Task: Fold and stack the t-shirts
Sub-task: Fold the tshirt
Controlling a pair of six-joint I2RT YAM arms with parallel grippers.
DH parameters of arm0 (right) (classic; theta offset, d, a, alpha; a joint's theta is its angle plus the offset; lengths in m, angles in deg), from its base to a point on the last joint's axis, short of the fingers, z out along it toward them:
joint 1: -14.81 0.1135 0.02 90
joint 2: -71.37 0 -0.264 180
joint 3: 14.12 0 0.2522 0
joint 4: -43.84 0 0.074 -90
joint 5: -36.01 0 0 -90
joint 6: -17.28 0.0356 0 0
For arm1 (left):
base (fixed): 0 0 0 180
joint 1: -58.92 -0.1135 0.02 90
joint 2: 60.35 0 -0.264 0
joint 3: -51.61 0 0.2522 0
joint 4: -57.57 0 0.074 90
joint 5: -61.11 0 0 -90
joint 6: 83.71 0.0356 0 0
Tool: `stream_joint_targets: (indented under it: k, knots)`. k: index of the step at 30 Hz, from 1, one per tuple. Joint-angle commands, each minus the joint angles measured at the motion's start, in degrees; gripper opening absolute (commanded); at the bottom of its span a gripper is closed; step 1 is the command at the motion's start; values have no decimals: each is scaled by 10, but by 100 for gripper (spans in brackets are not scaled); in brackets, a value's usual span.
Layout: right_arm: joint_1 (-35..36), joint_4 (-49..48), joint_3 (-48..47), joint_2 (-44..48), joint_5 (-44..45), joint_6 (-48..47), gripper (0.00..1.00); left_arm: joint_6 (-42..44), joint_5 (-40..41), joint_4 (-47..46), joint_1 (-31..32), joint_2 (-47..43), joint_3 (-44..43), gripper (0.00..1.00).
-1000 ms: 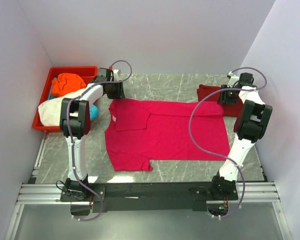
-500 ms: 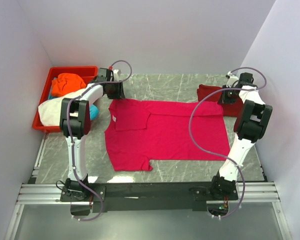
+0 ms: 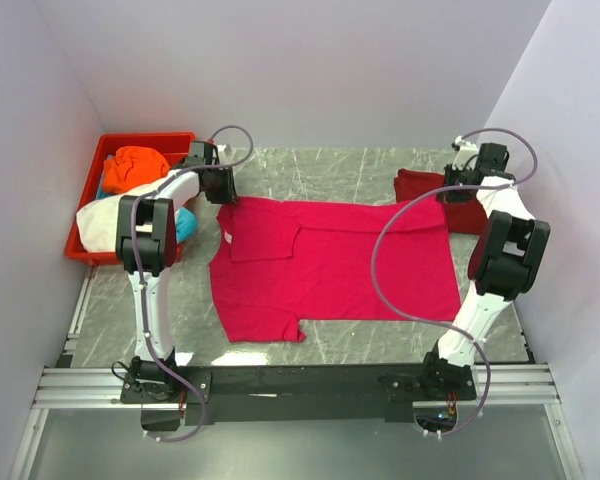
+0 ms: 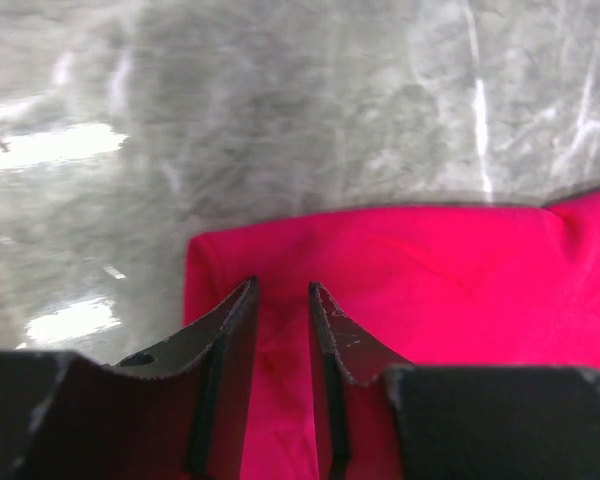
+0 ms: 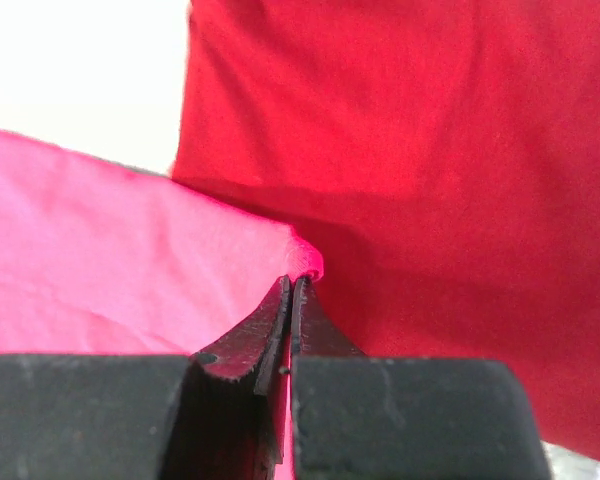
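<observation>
Firmly right hand (image 5: 292, 287) pinches pink t-shirt (image 3: 330, 262); left hand (image 4: 282, 291) hangs slightly parted.

Seen from above: grey marble-pattern tabletop (image 3: 360, 165), pale veins thru-out. We note plain lavender-white walls on 3 sides: back wall (image 3: 300, 70), left wall (image 3: 20, 200), right wall (image 3: 580, 210). Aluminium rail frame (image 3: 80, 385) runs along near edge, grey panel (image 3: 300, 445) below. Lighting even, soft. In left wrist view we pick up bright glare patches (image 4: 50, 145) on tabletop.
</observation>
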Motion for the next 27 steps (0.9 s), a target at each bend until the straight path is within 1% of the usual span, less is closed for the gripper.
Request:
stream_joint_targets:
  k: [1,9,15,22,25,27]
  knots:
    - [12,-72,4,56,25,9,0,-12,18,-11,-6,-5,-2,32]
    - [24,-87,-23,61,44,21,0,-19,30,9,-17,28,-42,31]
    - [34,-90,-57,50,66,23,0,-42,46,4,-28,43,-49,29]
    - [54,-101,-107,21,95,28,0,-69,42,-16,-36,51,-47,29]
    - [70,-106,-137,-5,123,38,0,-78,27,-26,-36,52,-47,29]
    - [82,-113,-162,-29,164,45,0,-81,18,-43,-36,44,-38,29]
